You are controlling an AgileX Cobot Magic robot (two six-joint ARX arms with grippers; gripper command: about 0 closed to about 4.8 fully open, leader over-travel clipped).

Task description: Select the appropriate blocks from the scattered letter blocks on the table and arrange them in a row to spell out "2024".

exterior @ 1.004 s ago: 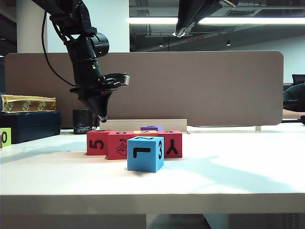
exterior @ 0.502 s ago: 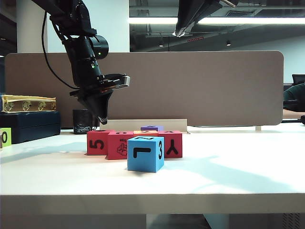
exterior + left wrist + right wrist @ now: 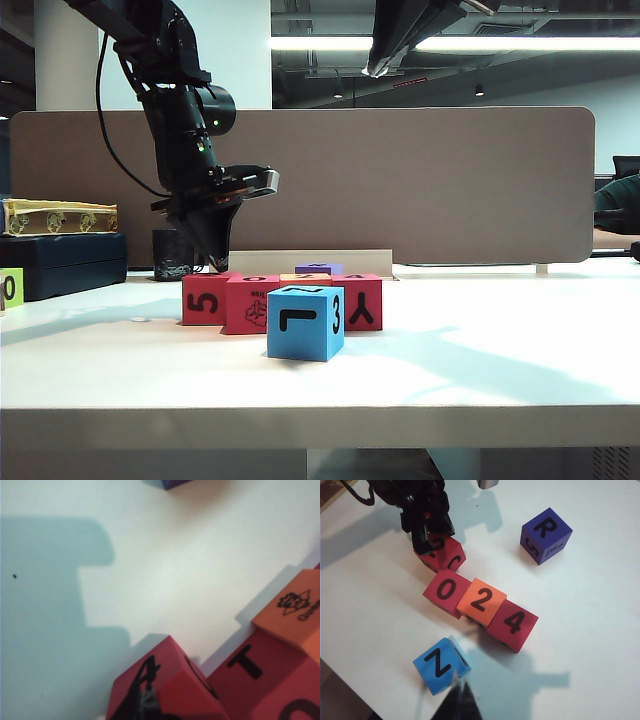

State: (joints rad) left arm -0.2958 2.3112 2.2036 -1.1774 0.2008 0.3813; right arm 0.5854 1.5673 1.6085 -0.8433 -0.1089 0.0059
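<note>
Progress: three blocks are lined up edge to edge in the right wrist view, reading 0, 2, 4 on their tops: a red block with 0 (image 3: 446,591), an orange block with 2 (image 3: 481,601) and a red block with 4 (image 3: 512,624).
Remaining: the leading "2" is not yet in line; a fourth red block (image 3: 440,552) sits skewed, touching the far corner of the 0 block and out of the row.
Fourth block: its top face is partly hidden by the arm, though a 2 seems to be shown; it is judged to need turning and sliding into line.
Left gripper (image 3: 218,262): held with its fingers together on nothing, the tip low over that skewed red block, beside the 5 face seen from the front.
Right gripper (image 3: 461,692): jaws closed and empty, raised high above the table (image 3: 480,370), over the blue block (image 3: 441,665).
Unused blocks: the blue block stands in front of the row, the purple block (image 3: 546,534) well apart behind it.
Look: matte foam cubes with bold black characters.
</note>
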